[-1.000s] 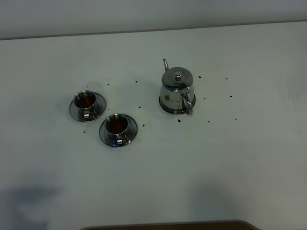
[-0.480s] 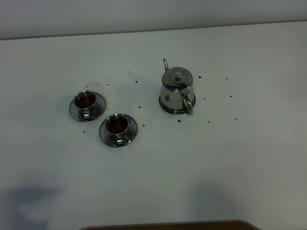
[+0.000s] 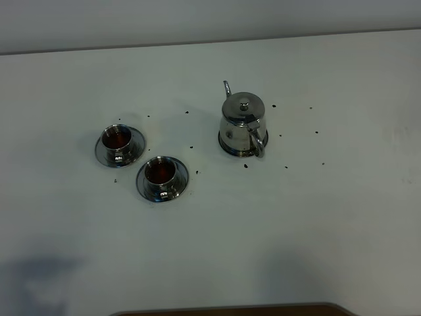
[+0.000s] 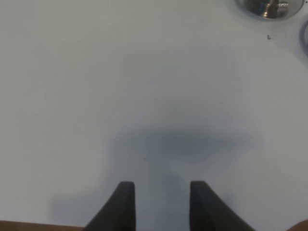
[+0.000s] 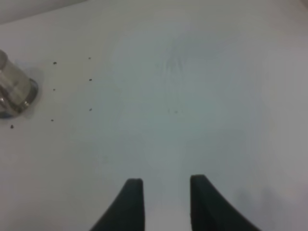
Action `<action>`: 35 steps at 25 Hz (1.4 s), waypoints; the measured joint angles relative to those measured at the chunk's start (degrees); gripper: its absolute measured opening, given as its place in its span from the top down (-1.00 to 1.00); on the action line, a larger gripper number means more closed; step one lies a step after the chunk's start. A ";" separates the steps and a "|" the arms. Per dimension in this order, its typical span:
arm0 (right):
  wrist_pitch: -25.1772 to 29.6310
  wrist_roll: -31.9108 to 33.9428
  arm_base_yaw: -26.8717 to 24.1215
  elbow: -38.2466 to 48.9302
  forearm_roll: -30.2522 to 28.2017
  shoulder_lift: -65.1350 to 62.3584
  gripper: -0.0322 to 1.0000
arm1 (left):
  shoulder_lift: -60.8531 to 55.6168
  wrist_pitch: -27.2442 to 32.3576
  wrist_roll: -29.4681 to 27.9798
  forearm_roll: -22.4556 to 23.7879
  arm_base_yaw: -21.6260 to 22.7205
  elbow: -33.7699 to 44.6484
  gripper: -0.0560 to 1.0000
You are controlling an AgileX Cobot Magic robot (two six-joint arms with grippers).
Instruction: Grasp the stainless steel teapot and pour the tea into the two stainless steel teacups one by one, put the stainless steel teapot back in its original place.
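The stainless steel teapot [image 3: 242,124] stands upright on its round steel base [image 3: 228,149] right of the table's middle, spout pointing back and handle toward the front. Part of it shows in the right wrist view [image 5: 12,91]. The two stainless steel teacups [image 3: 116,139] [image 3: 160,172] sit on their saucers at the left, both holding dark tea. One cup's saucer [image 4: 269,7] shows in the left wrist view. My left gripper [image 4: 161,195] and right gripper [image 5: 166,195] are open and empty, hovering over bare table far from the vessels. Neither shows in the exterior view.
Small dark specks [image 3: 245,165] lie scattered on the white table [image 3: 316,217] around the teapot and cups. A dark brown edge [image 3: 230,309] runs along the table's front. The table's back edge [image 3: 197,45] meets a pale wall.
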 joint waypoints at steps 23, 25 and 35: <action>0.00 0.00 0.00 0.00 0.00 0.00 0.47 | 0.00 0.00 0.00 0.00 0.00 0.00 0.28; 0.00 0.00 0.00 0.00 0.00 0.00 0.47 | 0.00 0.00 0.00 0.00 0.00 0.00 0.28; 0.00 0.05 0.00 0.00 0.00 0.00 0.47 | 0.00 0.00 -0.05 0.00 0.00 0.00 0.28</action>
